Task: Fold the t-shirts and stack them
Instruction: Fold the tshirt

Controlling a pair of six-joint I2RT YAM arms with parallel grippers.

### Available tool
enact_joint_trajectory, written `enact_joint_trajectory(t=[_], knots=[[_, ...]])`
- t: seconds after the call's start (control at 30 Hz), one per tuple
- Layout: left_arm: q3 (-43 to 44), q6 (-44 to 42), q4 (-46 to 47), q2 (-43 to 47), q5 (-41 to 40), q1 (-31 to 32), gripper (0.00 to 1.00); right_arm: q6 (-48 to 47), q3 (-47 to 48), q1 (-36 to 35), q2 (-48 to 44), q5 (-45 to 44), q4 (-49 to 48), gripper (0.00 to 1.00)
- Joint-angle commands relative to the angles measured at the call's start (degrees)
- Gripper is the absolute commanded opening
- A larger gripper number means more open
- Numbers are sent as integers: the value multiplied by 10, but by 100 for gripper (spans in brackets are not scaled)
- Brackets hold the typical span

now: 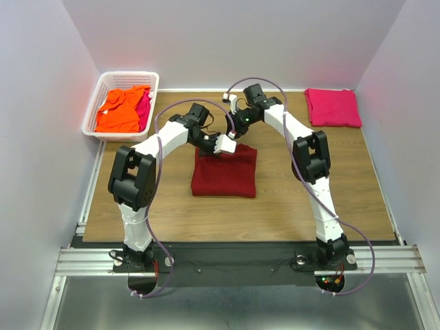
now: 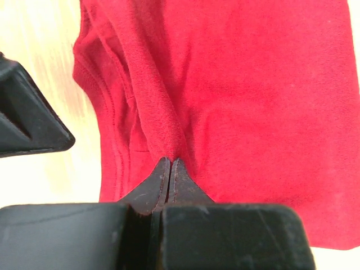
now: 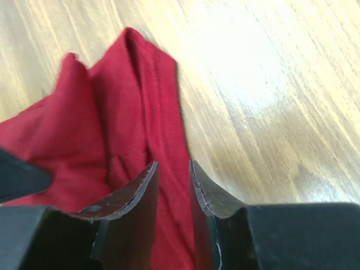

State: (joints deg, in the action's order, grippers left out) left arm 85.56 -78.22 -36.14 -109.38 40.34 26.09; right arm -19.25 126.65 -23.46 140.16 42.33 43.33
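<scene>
A dark red t-shirt (image 1: 223, 172) lies folded at the middle of the table. My left gripper (image 1: 230, 146) is at its far edge, shut on a raised ridge of the red cloth (image 2: 163, 112), with the fingertips (image 2: 170, 160) pressed together. My right gripper (image 1: 238, 133) hangs close beside it over the same edge. Its jaws (image 3: 173, 164) stand apart, with a fold of the red shirt (image 3: 112, 124) running between them. A folded pink t-shirt (image 1: 333, 107) rests at the far right. An orange t-shirt (image 1: 122, 108) and a magenta one (image 1: 144, 106) lie crumpled in the basket.
The white lattice basket (image 1: 93, 118) stands at the far left corner, partly off the wooden table (image 1: 309, 213). Grey walls close in the left, right and far sides. A dark finger of the other gripper (image 2: 28, 118) shows at the left of the left wrist view.
</scene>
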Motion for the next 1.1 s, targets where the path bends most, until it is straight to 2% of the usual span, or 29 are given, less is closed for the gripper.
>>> enact_joint_trajectory(t=[0.0,0.13,0.37,0.57,0.7,0.83,1.07], knots=[[-21,-8,-2,40,12,10,0,9,-1,3,46,33,-4,33],[-49,-5,-3,63,16,21,0,9,-36,1,64,63,-5,29],[-81,24,-3,101,19,34,0,-10,-149,-18,28,115,-6,15],[-66,47,-2,124,6,34,0,-15,-238,-27,-20,136,-10,13],[-47,68,18,112,-6,29,0,-18,-243,-26,-30,125,-11,13],[-28,73,41,87,-10,29,0,-11,-207,-26,-24,124,-11,13],[-40,80,94,68,-32,29,0,-17,-200,-26,-23,123,-10,13]])
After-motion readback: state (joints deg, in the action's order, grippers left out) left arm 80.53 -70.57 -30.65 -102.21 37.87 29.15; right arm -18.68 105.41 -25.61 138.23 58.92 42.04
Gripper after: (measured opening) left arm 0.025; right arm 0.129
